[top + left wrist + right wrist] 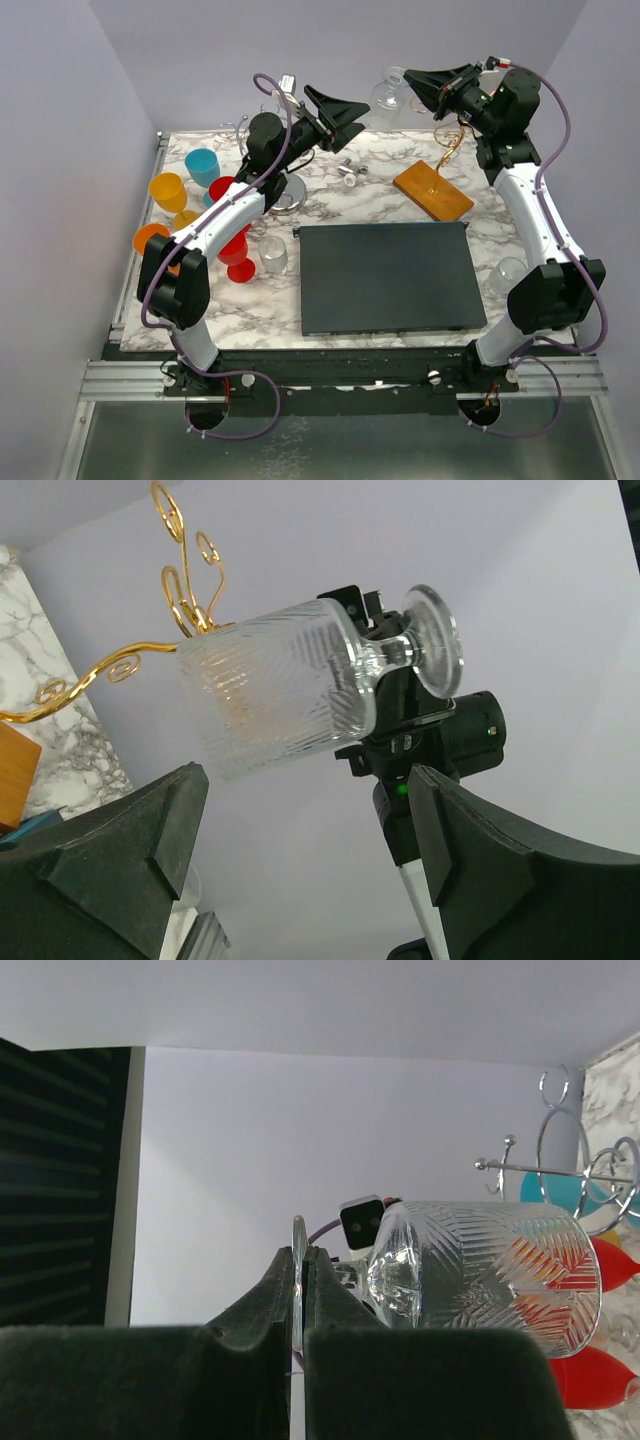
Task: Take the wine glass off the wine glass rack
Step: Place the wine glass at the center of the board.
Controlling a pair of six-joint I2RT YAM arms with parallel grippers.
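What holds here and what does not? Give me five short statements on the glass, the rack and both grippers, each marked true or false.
1. The right gripper is shut on the wine glass's foot. True.
2. The left gripper grips the glass's bowl. False: it is open, its fingers clear of the glass.
3. The wine glass stands upright on the table. False: it is held in the air, roughly on its side.
4. The wine glass rack's wooden base lies on the table. True.
5. The red cups stand on the dark mat. False: they stand left of it, on the table.
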